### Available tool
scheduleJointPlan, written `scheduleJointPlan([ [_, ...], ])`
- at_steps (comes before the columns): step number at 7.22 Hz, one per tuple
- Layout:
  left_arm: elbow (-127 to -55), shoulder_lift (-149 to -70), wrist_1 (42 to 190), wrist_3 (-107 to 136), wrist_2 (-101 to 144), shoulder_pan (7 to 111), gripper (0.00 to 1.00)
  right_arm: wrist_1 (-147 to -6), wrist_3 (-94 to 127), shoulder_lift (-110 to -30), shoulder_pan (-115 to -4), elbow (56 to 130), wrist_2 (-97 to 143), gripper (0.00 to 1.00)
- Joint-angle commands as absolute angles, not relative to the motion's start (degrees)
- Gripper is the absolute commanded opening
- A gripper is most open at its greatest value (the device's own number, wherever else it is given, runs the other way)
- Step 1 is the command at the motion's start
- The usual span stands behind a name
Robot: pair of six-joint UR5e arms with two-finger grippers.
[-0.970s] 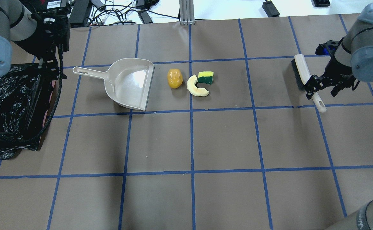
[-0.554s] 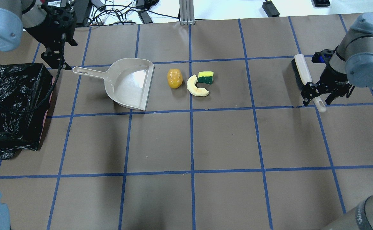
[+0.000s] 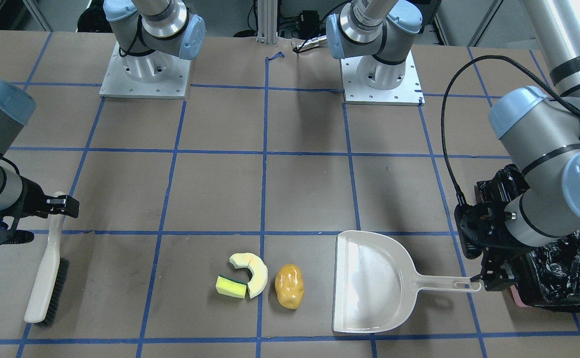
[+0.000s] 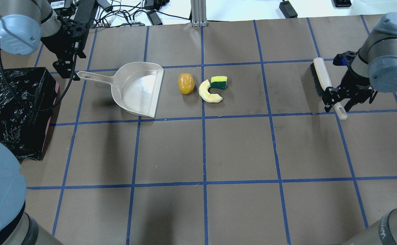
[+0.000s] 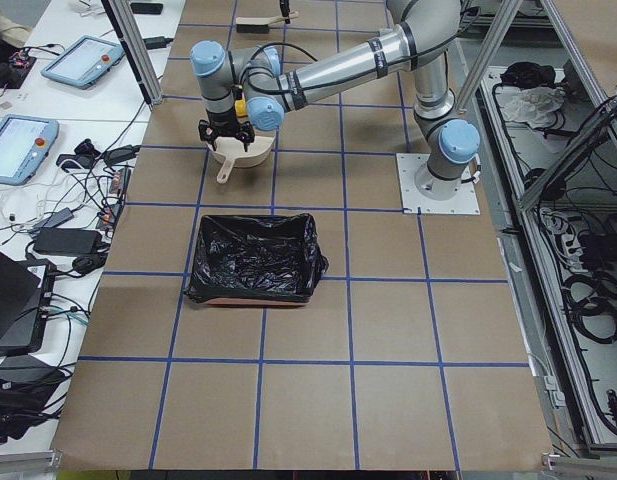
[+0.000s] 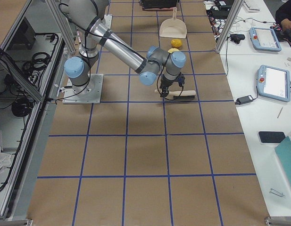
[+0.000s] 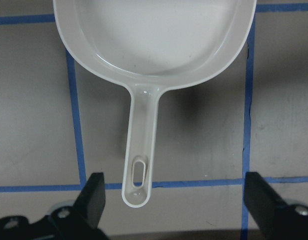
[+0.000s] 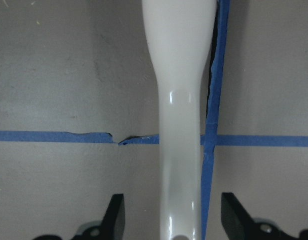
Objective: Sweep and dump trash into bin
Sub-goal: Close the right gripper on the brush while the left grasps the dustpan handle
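Note:
The trash lies mid-table: a golden-brown potato (image 4: 186, 83), a pale melon slice (image 4: 208, 92) and a yellow-green sponge (image 4: 219, 82). A beige dustpan (image 4: 140, 88) lies just left of them, mouth toward the potato. My left gripper (image 4: 67, 69) is open, and the end of the dustpan handle (image 7: 141, 145) lies well below its fingers (image 7: 94, 200). My right gripper (image 4: 340, 104) is open and straddles the white handle (image 8: 181, 100) of a brush (image 4: 321, 80) near its end. The black-lined bin (image 4: 14, 109) stands at the far left.
The brown table cover has a blue tape grid (image 4: 203, 119). Cables and power bricks (image 4: 127, 13) lie beyond the far edge. The two arm bases (image 3: 145, 74) stand at the robot's side of the table. The bin's pink rim (image 3: 518, 298) shows beside the left gripper.
My left arm has come down toward the end of the dustpan handle. My right gripper has shifted a little along the brush handle toward its end.

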State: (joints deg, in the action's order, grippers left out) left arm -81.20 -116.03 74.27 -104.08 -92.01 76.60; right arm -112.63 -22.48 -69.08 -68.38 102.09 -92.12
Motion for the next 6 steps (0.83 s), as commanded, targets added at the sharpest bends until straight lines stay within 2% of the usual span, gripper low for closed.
scheduleJointPlan([
  [1, -81.3, -117.77, 73.31, -103.8, -94.05, 76.55, 1.0, -112.68, -22.24, -69.0, -68.38, 102.04, -91.93, 0.56],
  [3, -81.21, -118.82, 70.33, -103.8, -90.82, 76.47, 1.0, -112.68, -21.62, -68.91, -68.38, 101.6, -91.85, 0.53],
  [4, -81.12, -119.52, 70.05, -103.8, -90.53, 76.46, 0.98, -112.68, -21.53, -68.91, -68.38, 101.6, -91.76, 0.41],
  [5, -81.12, -119.88, 69.96, -103.97, -91.05, 76.46, 0.98, -112.68, -21.62, -68.91, -68.38, 101.51, -91.84, 0.16],
  [6, -81.12, -119.88, 70.05, -103.89, -90.71, 76.46, 0.95, -112.59, -21.62, -68.99, -68.38, 101.51, -91.76, 0.0],
])
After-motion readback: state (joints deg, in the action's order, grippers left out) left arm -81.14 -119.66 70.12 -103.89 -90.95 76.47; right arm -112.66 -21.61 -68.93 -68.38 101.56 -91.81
